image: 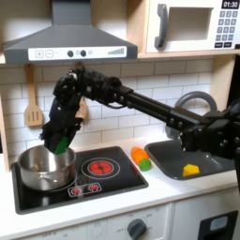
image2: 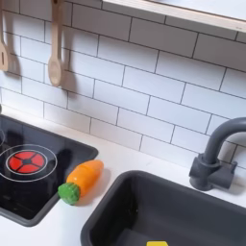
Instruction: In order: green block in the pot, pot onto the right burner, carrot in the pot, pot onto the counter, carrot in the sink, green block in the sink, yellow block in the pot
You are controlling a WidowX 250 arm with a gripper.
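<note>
At the first exterior view's left, the pot (image: 45, 167) sits on the cooktop's left burner, and the gripper (image: 61, 142) hangs just above its rim with the jaws pinching the green block (image: 62, 145). So the pot's open mouth lies straight below the block, and I judge a short drop would land it inside. Further right, the carrot (image: 140, 157) lies on the worktop (image: 112, 202) and the yellow block (image: 191, 170) in the sink (image: 169, 159).

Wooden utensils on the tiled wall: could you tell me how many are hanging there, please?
2. In the second exterior view, one wooden spoon hangs above the cooktop, and another wooden utensil hangs at the left edge, partly cropped. More may hang beyond the frame.
</note>
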